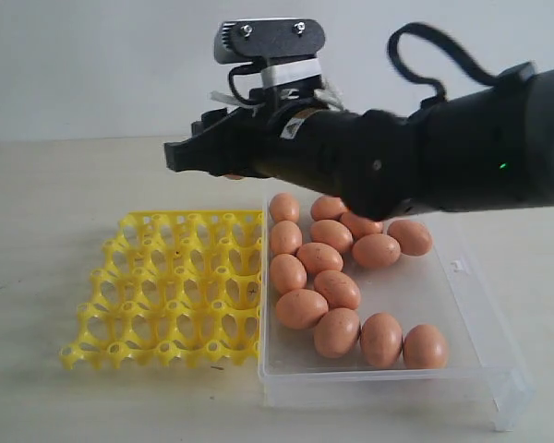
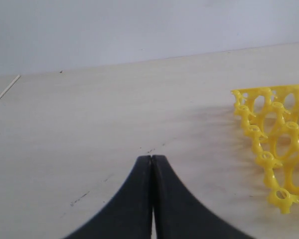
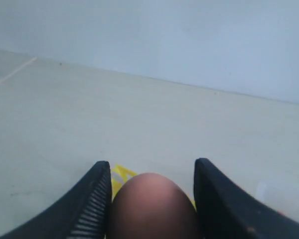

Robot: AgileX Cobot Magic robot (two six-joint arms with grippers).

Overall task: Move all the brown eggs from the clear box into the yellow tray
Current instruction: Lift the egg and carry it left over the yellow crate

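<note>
The left gripper [image 2: 152, 163] is seen closed on nothing, its fingers pressed together well above the bare table [image 2: 89, 124]. The tray [image 2: 265, 158] lies off to one side of it, well apart. This gripper is judged to be parked there so that the other arm's path is left free.

The tray is empty, with no cup filled in the exterior view. Its far edge lies just below the right gripper [image 1: 177, 155], which is extended across from the right and held level above it. One egg [image 3: 152, 209] is gripped between the jaws, which are set against its two sides and kept wide only because the shell fills them. The egg is held clear of the pegs, presumably so that it can be brought over a cup without being knocked against the lattice.

Behind this gripper, under and beyond the arm, the box [image 1: 462, 305] is set just beside the tray, seemingly touching it, probably to keep each carry short. The other eggs [image 1: 337, 289] lie loose on its floor, clustered toward the tray side. Some may be hidden by the arm. The task is judged barely begun. A slow descent into a far-row cup appears to be called for, since a shell released high or off-centre could crack or roll.
</note>
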